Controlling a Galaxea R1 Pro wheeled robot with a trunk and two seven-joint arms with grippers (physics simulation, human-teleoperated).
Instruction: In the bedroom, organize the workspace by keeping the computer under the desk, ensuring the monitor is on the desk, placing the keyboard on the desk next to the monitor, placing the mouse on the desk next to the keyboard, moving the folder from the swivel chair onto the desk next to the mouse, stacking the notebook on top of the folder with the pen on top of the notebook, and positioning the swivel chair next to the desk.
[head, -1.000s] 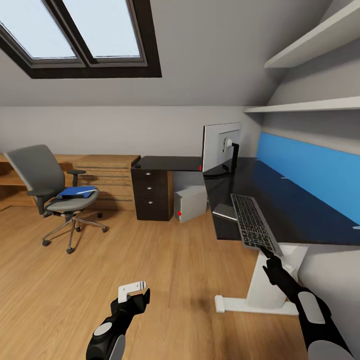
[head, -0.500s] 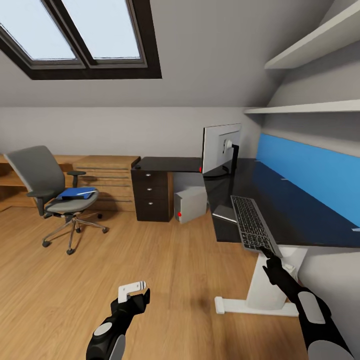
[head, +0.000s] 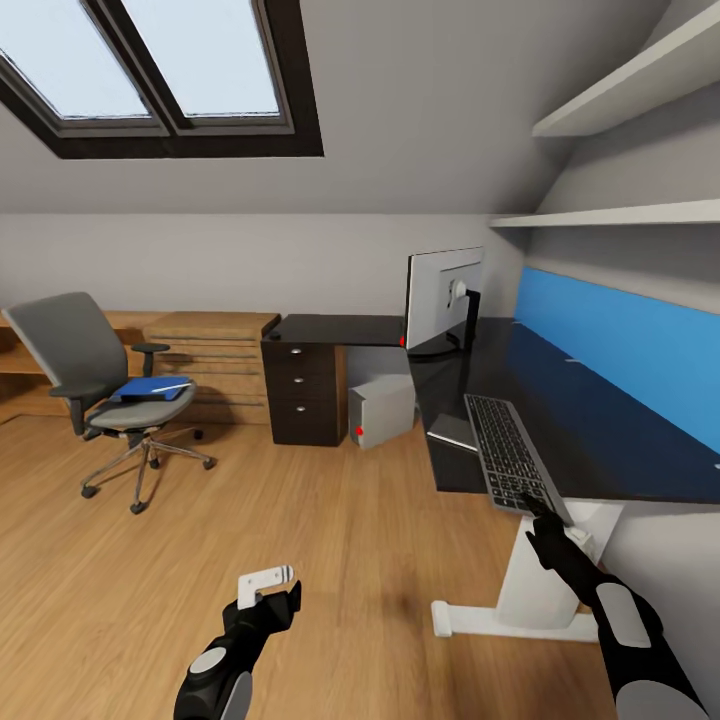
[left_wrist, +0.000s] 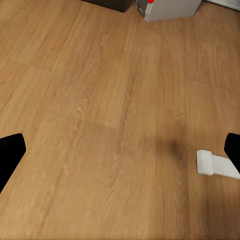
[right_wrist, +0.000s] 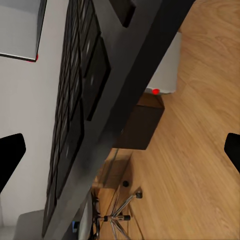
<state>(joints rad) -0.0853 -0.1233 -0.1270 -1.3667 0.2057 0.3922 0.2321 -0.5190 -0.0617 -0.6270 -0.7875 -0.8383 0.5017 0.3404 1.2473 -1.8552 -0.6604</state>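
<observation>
Two arms low, right tool (head: 541, 512) open by keyboard (head: 512, 453) at desk (head: 600, 420) edge, left tool (head: 266, 585) wide.

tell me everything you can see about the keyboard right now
The keyboard is a flat, dark grey rectangle with rows of small grey keys and a lighter rim. It lies lengthwise on the glossy black desk, near its front edge, with its near end jutting past that edge. The right gripper is at that near end, open, not gripping it. Its far end points toward the monitor, apart from it. The right wrist view shows its keys close up.
</observation>
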